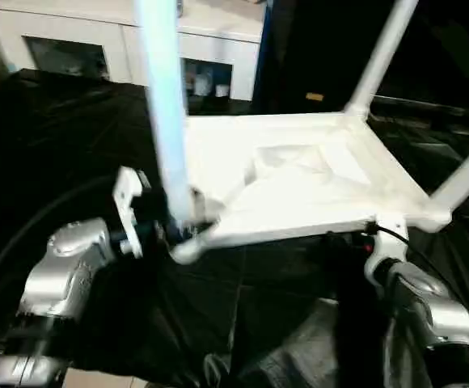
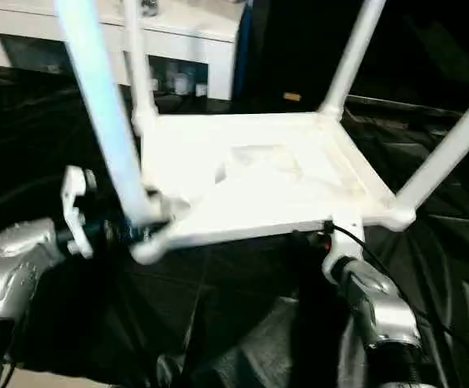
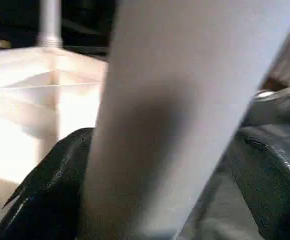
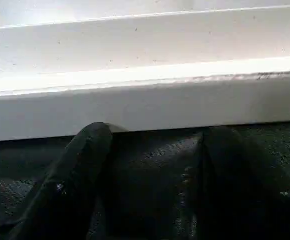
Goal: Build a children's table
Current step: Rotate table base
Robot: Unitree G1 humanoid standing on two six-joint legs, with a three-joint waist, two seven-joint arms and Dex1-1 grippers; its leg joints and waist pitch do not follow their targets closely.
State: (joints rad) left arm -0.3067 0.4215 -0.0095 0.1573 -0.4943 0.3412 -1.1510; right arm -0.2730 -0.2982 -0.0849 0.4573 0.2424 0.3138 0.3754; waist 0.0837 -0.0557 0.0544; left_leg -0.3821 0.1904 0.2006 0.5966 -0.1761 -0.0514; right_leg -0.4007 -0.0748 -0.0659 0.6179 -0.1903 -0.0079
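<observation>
The children's table (image 1: 299, 174) lies upside down on a black cloth, its white legs pointing up. The near-left leg (image 1: 166, 105) rises from its corner socket, and my left gripper (image 1: 174, 230) stands open around the base of that leg. In the left wrist view the leg (image 3: 155, 125) sits close between the fingers, with a black finger (image 3: 55, 195) on each side of it. My right gripper (image 2: 323, 238) is open at the top's near rim (image 4: 145, 105), close to the near-right leg (image 2: 453, 145). Both its fingertips reach the rim's lower edge, with nothing between them.
The black cloth (image 1: 57, 137) covers the whole work surface and bunches up near my arms. A white cabinet (image 1: 97, 44) with glass doors stands behind at the left. The far-left leg (image 2: 137, 73) and far-right leg (image 2: 352, 56) stand upright at the back corners.
</observation>
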